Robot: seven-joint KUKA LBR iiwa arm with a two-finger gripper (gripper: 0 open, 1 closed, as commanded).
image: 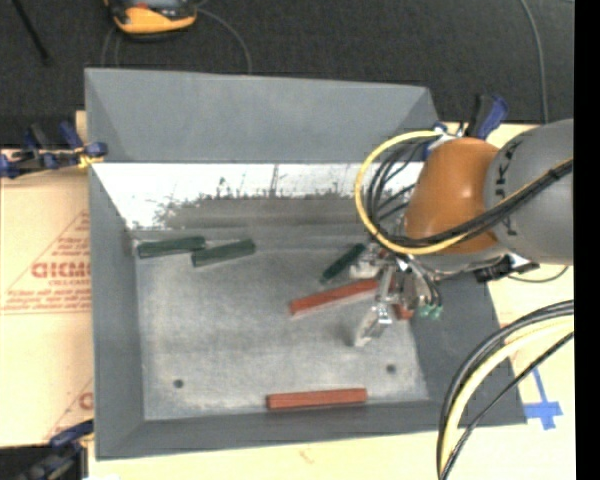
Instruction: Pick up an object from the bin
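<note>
While the arm reaches in from the right of the frame, the gripper (pixel 372 326) sits low in the bin (pixel 260 128), right of centre, at the right end of a slanted red bar (pixel 325 299). Whether the claw is open or closed cannot be told. A dark green bar (pixel 342 263) lies just above.

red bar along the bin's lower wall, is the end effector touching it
No, the red bar lies alone, well apart from the end effector higher up.
</note>
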